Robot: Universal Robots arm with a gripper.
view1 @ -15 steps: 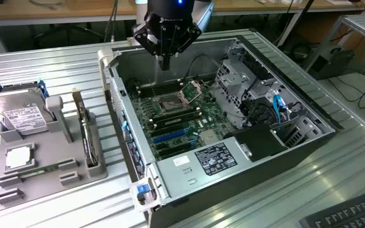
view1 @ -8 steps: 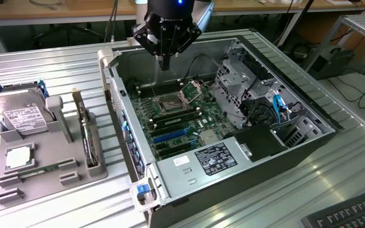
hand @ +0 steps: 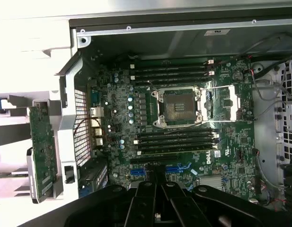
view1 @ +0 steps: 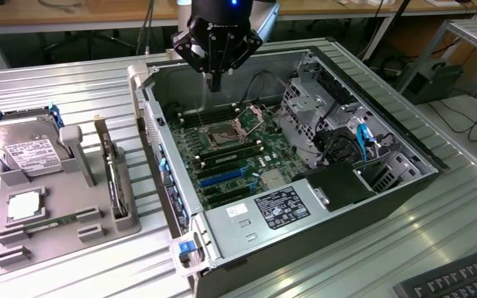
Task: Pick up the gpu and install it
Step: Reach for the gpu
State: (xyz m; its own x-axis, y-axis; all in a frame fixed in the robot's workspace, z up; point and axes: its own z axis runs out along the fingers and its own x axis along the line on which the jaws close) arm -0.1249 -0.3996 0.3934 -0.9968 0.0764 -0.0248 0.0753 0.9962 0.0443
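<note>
The gpu (view1: 112, 177) stands on edge in a slot of the grey holder (view1: 64, 233), at the exterior view's left, beside the open computer case (view1: 322, 211). Its pale bracket points to the far end. In the wrist view the gpu (hand: 42, 151) shows as a board outside the case wall. My gripper (view1: 214, 84) hangs over the far end of the case above the motherboard (view1: 230, 155), well apart from the gpu. Its fingers are shut with nothing between them. The wrist view has my gripper (hand: 156, 178) over the motherboard, near the empty processor socket (hand: 179, 106).
The grey holder also carries a silver hard drive (view1: 27, 152), a processor chip (view1: 23, 206) and a green memory stick (view1: 56, 220). Inside the case are a power supply (view1: 280, 208), a metal drive cage (view1: 313, 105) and cables. A keyboard (view1: 462, 282) lies at the near right.
</note>
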